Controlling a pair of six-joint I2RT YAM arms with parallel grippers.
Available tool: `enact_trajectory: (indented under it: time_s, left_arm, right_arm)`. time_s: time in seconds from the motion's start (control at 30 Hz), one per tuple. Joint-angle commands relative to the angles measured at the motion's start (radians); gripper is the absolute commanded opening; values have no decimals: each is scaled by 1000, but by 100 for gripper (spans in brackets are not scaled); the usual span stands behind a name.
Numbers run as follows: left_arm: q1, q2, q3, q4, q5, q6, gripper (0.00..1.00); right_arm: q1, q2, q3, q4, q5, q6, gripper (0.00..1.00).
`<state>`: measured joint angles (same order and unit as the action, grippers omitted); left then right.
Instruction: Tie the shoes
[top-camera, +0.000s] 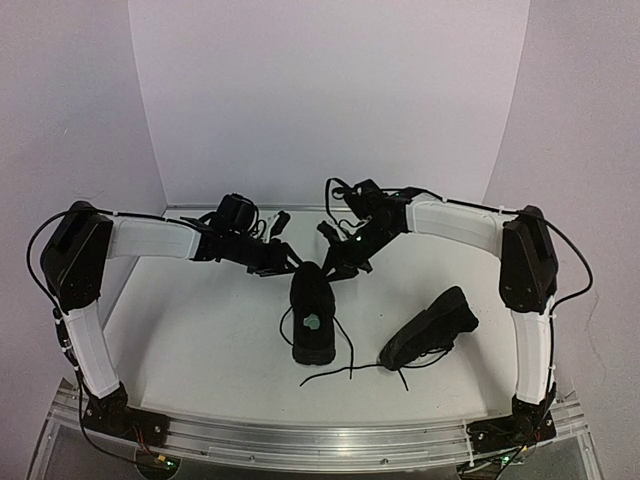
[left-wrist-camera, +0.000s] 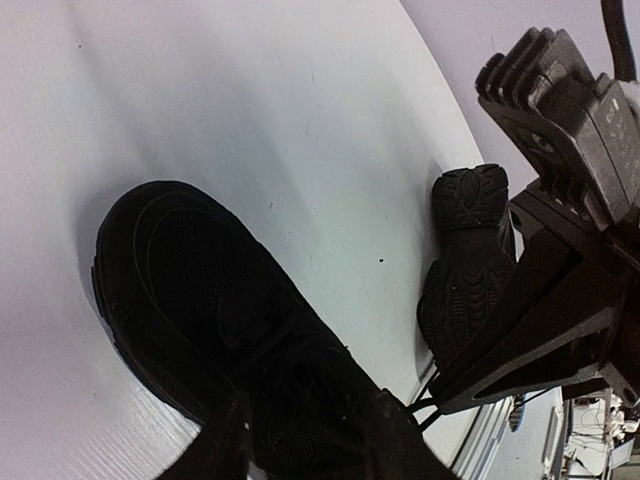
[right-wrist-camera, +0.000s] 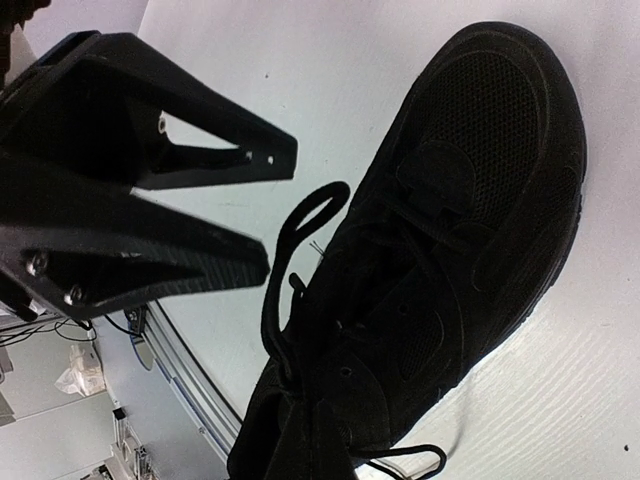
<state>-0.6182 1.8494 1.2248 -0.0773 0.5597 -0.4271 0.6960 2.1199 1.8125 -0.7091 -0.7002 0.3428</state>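
One black shoe (top-camera: 312, 312) stands upright mid-table, toe to the far side, a pale label inside it. It also shows in the left wrist view (left-wrist-camera: 190, 280) and the right wrist view (right-wrist-camera: 460, 220). The second shoe (top-camera: 432, 325) lies on its side to the right, its sole showing in the left wrist view (left-wrist-camera: 465, 260). My left gripper (top-camera: 289, 264) is open over the first shoe's toe end, its fingers (right-wrist-camera: 255, 262) apart beside a raised lace loop (right-wrist-camera: 308, 212). My right gripper (right-wrist-camera: 315, 415) is shut on that lace just above the shoe's eyelets.
Loose lace ends (top-camera: 330, 374) trail over the table in front of both shoes. A white backdrop (top-camera: 330, 90) closes off the far side. A metal rail (top-camera: 330, 440) runs along the near edge between the arm bases.
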Motion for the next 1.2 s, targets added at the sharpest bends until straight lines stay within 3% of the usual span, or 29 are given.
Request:
enact_trajectory:
  time_s: [0.0, 0.13, 0.3, 0.4, 0.57, 0.9, 1.17]
  left_arm:
    - [0, 11, 55, 5, 39, -1, 25]
    - [1, 5, 52, 12, 35, -12, 20]
    - [0, -2, 53, 17, 35, -19, 47]
    - [0, 19, 64, 4, 38, -23, 54]
    - [-4, 60, 82, 14, 62, -51, 57]
    - [-16, 108, 126, -43, 86, -53, 49]
    - [-15, 65, 95, -38, 57, -57, 18]
  right_arm:
    - [-1, -66, -13, 26, 4, 4, 0]
    - [-1, -70, -21, 31, 3, 4, 0]
    - [-1, -66, -17, 35, -6, 7, 0]
    - [-1, -66, -15, 38, -8, 7, 0]
    - [-1, -66, -13, 40, -10, 7, 0]
    - [0, -69, -18, 46, -13, 5, 0]
    - [0, -82, -43, 50, 1, 8, 0]
